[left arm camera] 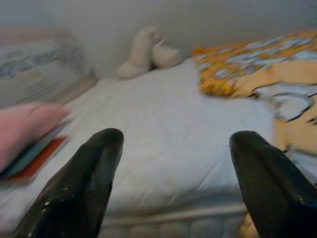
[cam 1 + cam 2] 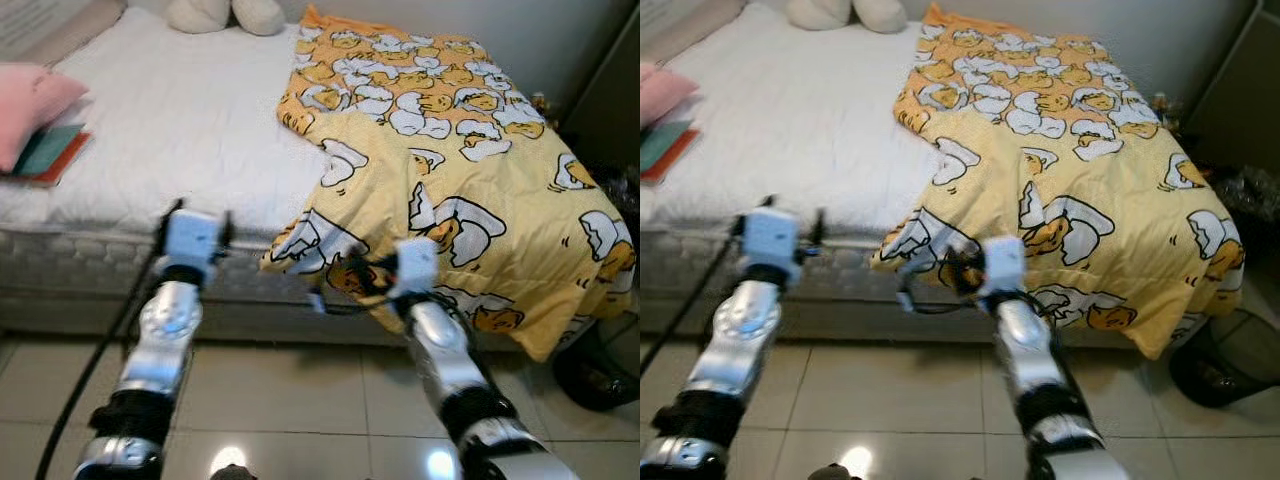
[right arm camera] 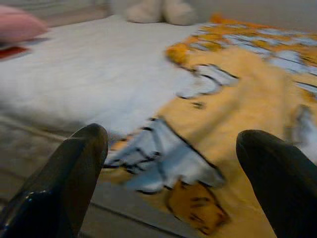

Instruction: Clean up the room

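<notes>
A yellow blanket printed with white and orange cartoon eggs (image 2: pixel 450 170) is lying on the bed with the white quilted mattress cover (image 2: pixel 170 130), covering the bed's right portion. Its long axis is running from the wall end of the bed down toward the robot, and its near edge is spilling over the bed's front side and hanging toward the glossy tiled floor (image 2: pixel 300 400).

Both silver arms are reaching forward toward the bed's front edge. The left gripper (image 1: pixel 173 183) is pointing at the bare part of the bed, its two black fingers standing wide apart with nothing between them. The right gripper (image 3: pixel 173 183) is pointing at the blanket's hanging corner, fingers likewise spread and holding nothing; whether they are touching the cloth is hard to tell from the blurred wrist pictures.

At the bed's left edge a pink pillow (image 2: pixel 35 105) is resting over a teal and orange flat stack (image 2: pixel 55 155), partly cut off. Two cream plush shapes (image 2: pixel 225 14) are sitting at the bed's far end, cropped by the frame. A dark round bin (image 2: pixel 1225 365) is standing on the floor right of the bed, partly hidden by the blanket.
</notes>
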`<state>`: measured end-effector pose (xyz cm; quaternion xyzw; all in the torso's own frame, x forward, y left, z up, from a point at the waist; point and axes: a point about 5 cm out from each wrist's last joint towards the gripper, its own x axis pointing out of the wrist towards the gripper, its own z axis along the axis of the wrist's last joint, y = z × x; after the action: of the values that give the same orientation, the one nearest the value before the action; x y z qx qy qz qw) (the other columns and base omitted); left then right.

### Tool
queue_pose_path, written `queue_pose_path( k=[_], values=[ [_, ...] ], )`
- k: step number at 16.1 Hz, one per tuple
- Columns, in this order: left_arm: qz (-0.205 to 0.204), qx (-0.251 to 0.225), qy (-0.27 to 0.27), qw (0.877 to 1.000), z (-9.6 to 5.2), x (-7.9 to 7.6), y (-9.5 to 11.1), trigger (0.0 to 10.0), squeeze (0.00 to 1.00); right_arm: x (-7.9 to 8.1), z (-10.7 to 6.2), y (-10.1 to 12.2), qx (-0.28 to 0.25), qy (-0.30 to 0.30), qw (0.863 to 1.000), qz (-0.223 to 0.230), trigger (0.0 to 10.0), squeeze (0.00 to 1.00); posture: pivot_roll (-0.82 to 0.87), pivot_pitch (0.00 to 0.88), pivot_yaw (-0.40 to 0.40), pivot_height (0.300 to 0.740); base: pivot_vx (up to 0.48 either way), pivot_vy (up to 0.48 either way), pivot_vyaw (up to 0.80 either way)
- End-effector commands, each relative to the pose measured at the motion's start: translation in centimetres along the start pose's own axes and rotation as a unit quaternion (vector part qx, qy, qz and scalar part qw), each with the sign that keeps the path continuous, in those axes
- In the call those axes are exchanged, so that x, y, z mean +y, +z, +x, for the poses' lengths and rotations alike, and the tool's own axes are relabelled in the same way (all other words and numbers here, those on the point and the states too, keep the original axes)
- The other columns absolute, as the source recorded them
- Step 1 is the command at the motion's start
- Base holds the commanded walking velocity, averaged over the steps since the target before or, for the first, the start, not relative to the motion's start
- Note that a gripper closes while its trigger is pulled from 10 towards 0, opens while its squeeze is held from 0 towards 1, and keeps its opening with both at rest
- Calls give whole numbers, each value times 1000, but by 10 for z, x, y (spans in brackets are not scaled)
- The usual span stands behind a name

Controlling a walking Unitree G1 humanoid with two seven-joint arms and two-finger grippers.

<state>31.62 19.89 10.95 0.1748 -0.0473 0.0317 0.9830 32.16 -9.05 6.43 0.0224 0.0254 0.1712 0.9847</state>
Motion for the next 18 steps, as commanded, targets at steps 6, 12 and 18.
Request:
queue_pose_path(
  k=[6,12,18],
  values=[
    [41,-10,4,999,4,8,10,10000,0,10,10,4,1,21,1000,-4,10000,0,177,13,-107,740,0,0,0],
    [1,0,-95,995,31,-44,22,10000,0,-31,-11,5,-33,-77,996,-26,10000,0,-70,0,52,740,0,0,0],
    [-32,15,-134,990,40,-74,28,10000,0,-44,-27,0,-41,-116,992,-36,10000,0,-200,0,114,740,0,0,0]
  ],
)
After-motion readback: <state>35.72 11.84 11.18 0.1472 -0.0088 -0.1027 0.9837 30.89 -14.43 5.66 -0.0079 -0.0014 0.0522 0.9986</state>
